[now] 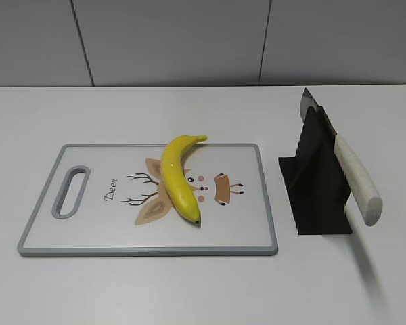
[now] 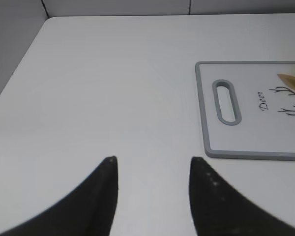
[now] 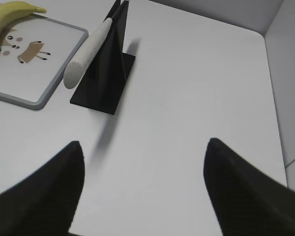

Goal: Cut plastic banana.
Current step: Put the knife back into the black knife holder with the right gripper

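Note:
The plastic banana, glossy yellow with a greenish stem and dark tip, lies on the grey-rimmed cutting board. A knife with a pale handle rests slanted in a black stand right of the board. In the right wrist view the banana shows at top left and the knife handle beside it. My right gripper is open and empty over bare table, nearer than the stand. My left gripper is open and empty, left of the board. Neither gripper shows in the exterior view.
The white table has a grey wall behind it. A deer drawing is printed on the board, and a handle slot is cut at its left end. The table's edges show in both wrist views.

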